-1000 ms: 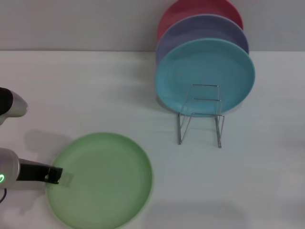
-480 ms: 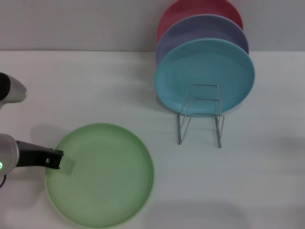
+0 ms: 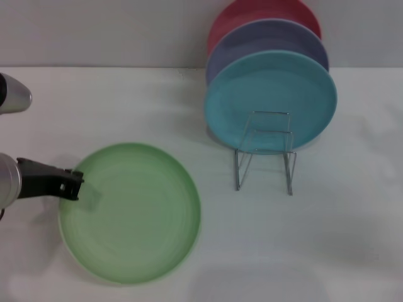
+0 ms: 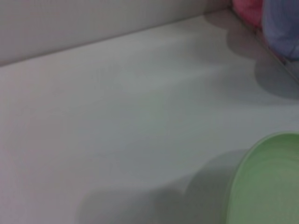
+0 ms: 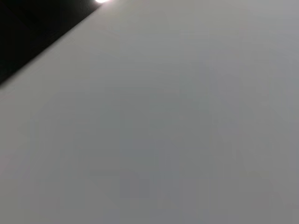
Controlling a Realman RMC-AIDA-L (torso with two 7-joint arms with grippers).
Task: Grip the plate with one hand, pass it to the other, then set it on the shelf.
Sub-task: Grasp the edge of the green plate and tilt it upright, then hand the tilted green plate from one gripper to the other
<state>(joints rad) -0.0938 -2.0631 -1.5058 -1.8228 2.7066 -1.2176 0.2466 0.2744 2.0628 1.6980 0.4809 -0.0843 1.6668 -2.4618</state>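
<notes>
**Materials & finish**

Light green plate (image 3: 132,214): smooth, matt, plastic-looking, w/ faint concentric rings on the face. Left gripper (image 3: 70,184): black matt plastic look, on a silver-grey arm w/ satin metal sheen. Shelf (image 3: 266,151): thin bright metal wire, shiny. Turquoise plate (image 3: 271,100), lavender plate (image 3: 271,39), red plate (image 3: 252,16): smooth, matt. Table (image 3: 126,107): white, smooth, matt.
</notes>
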